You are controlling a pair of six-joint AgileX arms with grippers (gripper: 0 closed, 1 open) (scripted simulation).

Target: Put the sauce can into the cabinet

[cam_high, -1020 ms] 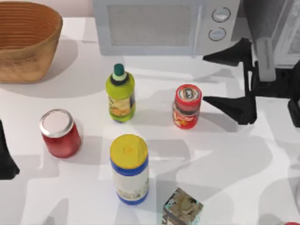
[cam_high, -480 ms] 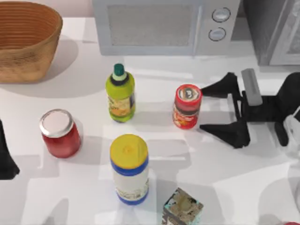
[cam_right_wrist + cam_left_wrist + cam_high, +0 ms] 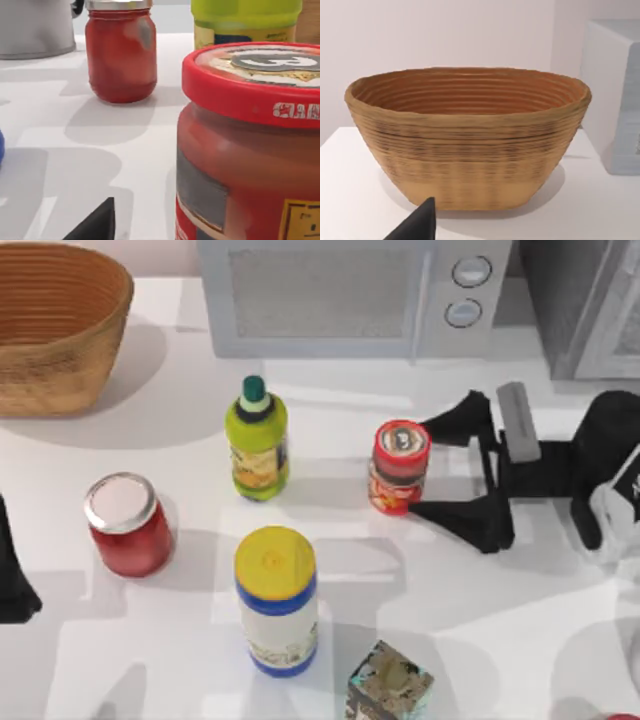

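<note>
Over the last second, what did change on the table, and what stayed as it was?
The right claw moved from beside the dark grey cabinet toward the table's left, down to the small red sauce can. Its open fingers now stand on either side of the can, not yet closed on it. The can, the red jar with silver lid and the green bottle kept their places. The left arm stayed parked at the left edge.

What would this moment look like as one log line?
right claw: open, straddling sauce can | can: upright on table | left claw: parked, table's left edge
</note>
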